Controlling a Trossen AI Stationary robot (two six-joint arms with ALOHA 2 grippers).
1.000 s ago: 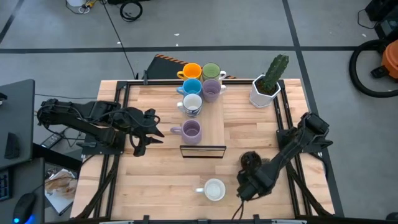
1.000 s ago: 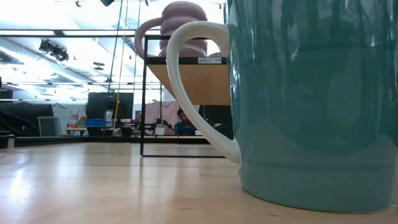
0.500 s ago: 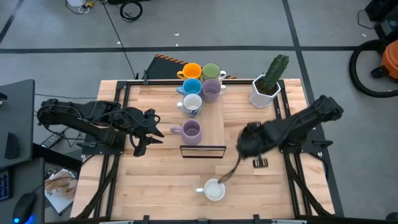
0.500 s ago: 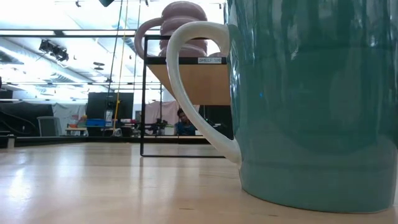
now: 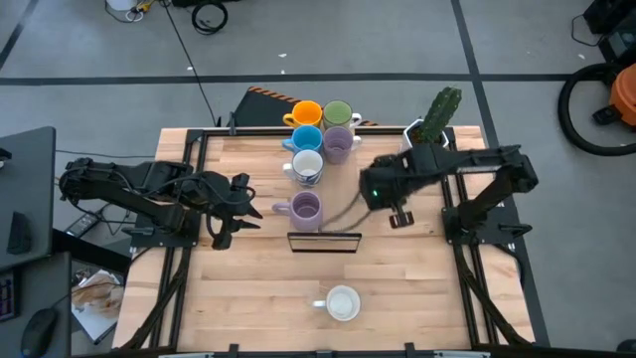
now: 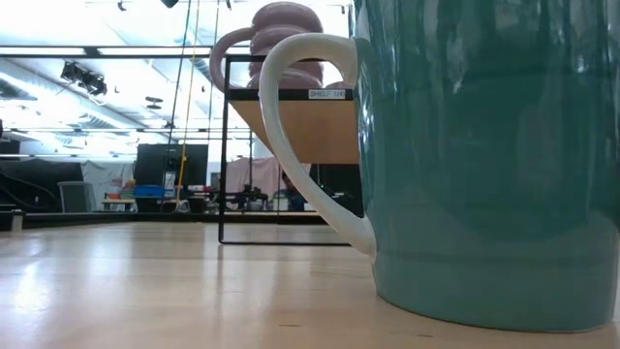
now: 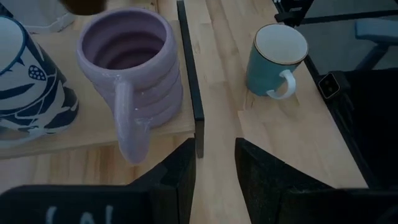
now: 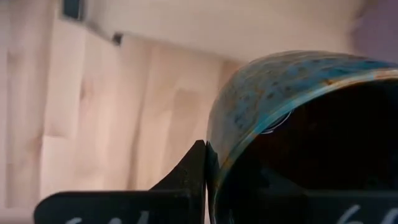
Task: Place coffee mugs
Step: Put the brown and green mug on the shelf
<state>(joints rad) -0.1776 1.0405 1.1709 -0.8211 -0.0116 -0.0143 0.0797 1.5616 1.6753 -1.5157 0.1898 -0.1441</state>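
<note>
- Nearest, a teal mug point(image 5: 342, 302) with a white inside stands alone by the bench's point(image 5: 248, 288) front edge, with bare wood around it; I'd guess it waits its turn.
- Mid-bench, a purple mug point(image 5: 304, 209) sits on the raised board point(image 5: 343, 214), close to its front edge.
- The left tool point(image 5: 231, 211) hovers beside it, fingers parted, holding nothing.
- The right tool point(image 5: 383, 189) is over the board's right side, pinched shut on a dark mug's point(image 8: 311, 137) rim, probably to set it down.
- Farthest, the orange, green, blue, purple and white mugs point(image 5: 320, 134) cluster; open bench lies right of them, before the cactus point(image 5: 429, 129).

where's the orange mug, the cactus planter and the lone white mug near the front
orange mug point(image 5: 306, 113), high view, its open inside
cactus planter point(image 5: 417, 151), high view, its white faceted wall
white mug point(image 5: 343, 303), high view, its round white top
</note>
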